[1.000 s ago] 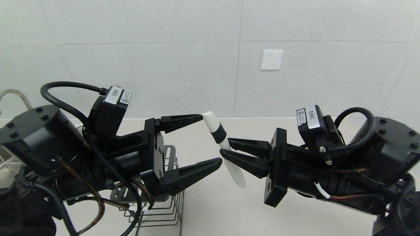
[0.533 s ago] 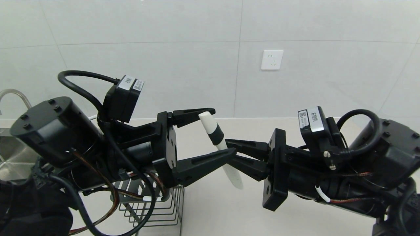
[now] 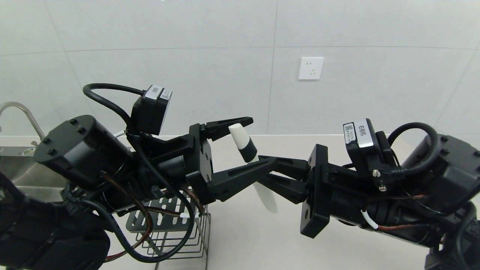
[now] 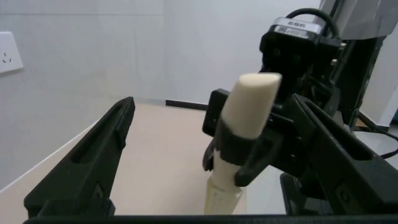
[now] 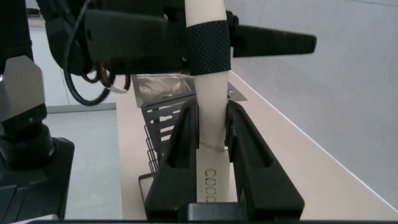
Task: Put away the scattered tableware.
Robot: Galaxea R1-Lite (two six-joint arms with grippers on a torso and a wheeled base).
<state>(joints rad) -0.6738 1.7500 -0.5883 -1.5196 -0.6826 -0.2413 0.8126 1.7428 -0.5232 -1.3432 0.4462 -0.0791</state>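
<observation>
No print is legible — the camera stickers point(image 3: 159, 92) are too small.

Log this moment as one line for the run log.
right gripper: shut on white black-banded utensil | left gripper: open, straddling the utensil's upper end | grey wire rack: on beige counter

Middle of white utensil point(image 3: 240, 135) hidden behind left claw point(image 3: 263, 140) finger, wire rack point(image 3: 165, 225) partly covered, faucet point(image 3: 32, 122) cropped.
</observation>
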